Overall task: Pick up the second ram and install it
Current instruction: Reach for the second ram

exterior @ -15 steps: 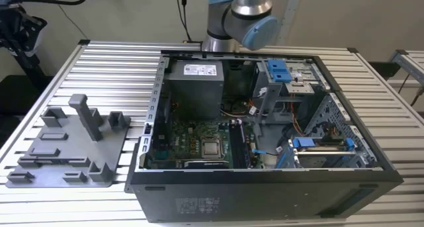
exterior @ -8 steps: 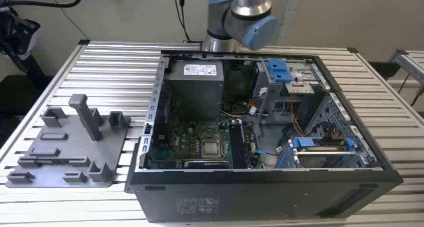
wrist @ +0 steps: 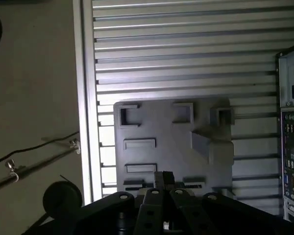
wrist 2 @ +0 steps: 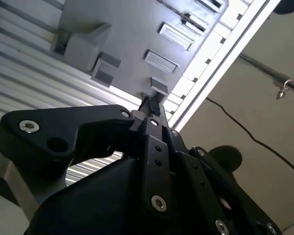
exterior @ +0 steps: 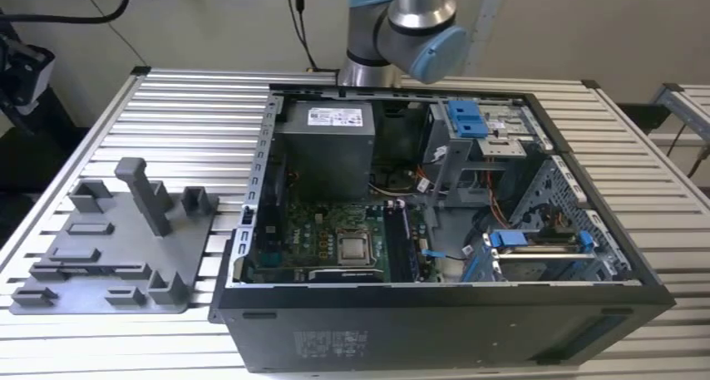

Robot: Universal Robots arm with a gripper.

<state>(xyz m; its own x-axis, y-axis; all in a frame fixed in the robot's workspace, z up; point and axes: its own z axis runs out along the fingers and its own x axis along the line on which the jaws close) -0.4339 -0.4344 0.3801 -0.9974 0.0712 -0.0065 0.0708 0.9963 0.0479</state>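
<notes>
We see a ribbed metal desk [exterior: 189, 114] carrying an open computer case [exterior: 444, 334], which lies on its side with the circuit board showing. The arm [exterior: 405, 22] rises behind the case. On the exterior view's left, a grey plate [exterior: 122, 255] with upright pegs lies flat on the desk, just beside the case. In both wrist views the black pincer [wrist: 164, 178] [wrist 2: 152, 105] points down at that plate, its fingertips drawn narrow, close together with nothing between them. A thin dark strip, which we take for the second ram [wrist: 137, 186], lies in the plate's long holder, partly behind the fingertips.
</notes>
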